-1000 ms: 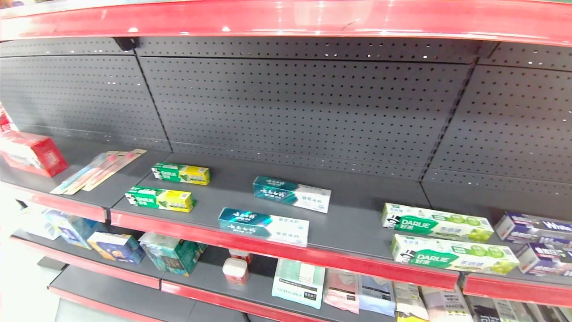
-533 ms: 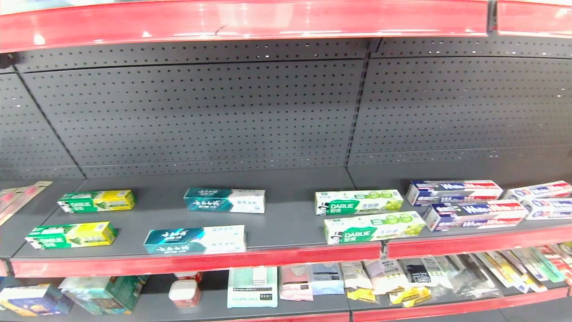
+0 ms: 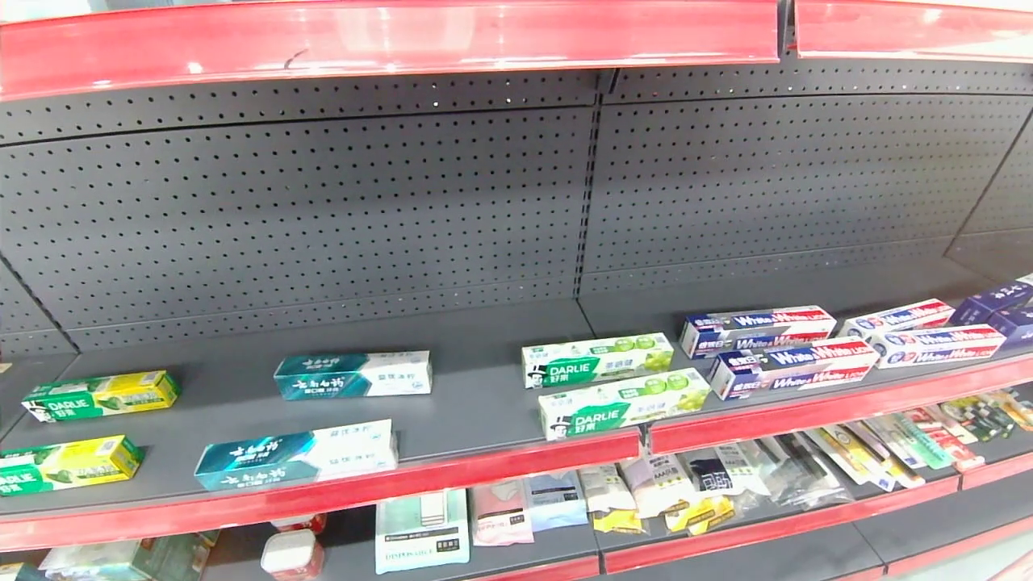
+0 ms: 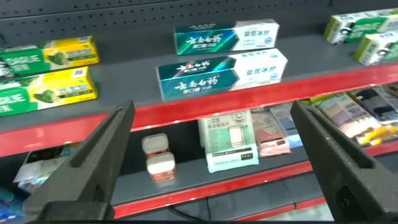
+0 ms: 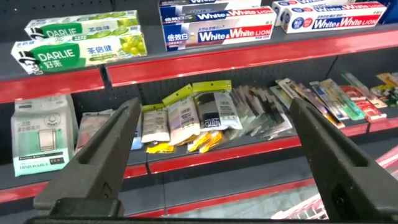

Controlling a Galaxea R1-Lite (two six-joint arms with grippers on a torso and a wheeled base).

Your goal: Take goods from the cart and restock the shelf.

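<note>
On the grey metal shelf [image 3: 484, 387], flat and matte, long rectangular cardboard toothpaste cartons lie lengthwise in pairs, one behind the other. From the robot's left: green-and-yellow boxes [image 3: 101, 394], teal-and-white boxes [image 3: 353, 374], pale green boxes [image 3: 597, 360]. On the next board sit glossy blue-red-white boxes [image 3: 759, 331] and, at the far right edge, dark blue boxes [image 3: 997, 298]. Pairs on the left board sit well apart; the blue-red-white ones are packed close.

A glossy red price strip [image 3: 403, 484] runs along the front lip, and an upper red strip [image 3: 387, 44] caps the tier above. The back wall is a dark perforated panel [image 3: 323, 202], split by a slotted upright. The lower shelf [image 3: 775, 526] holds soft flat pouches [image 3: 500, 512], a white flat pack [image 3: 421, 528], a small round red-and-white jar [image 3: 290, 554] and thin toothbrush packs [image 3: 888, 444].

Left gripper [image 4: 212, 104]: dark wedge-shaped fingers spread wide, empty, touching nothing, hanging in front of the shelf lip below the teal-and-white boxes. Right gripper [image 5: 214, 100]: also spread wide and empty, in front of the lower shelf's pouches, below the blue-red-white boxes.
</note>
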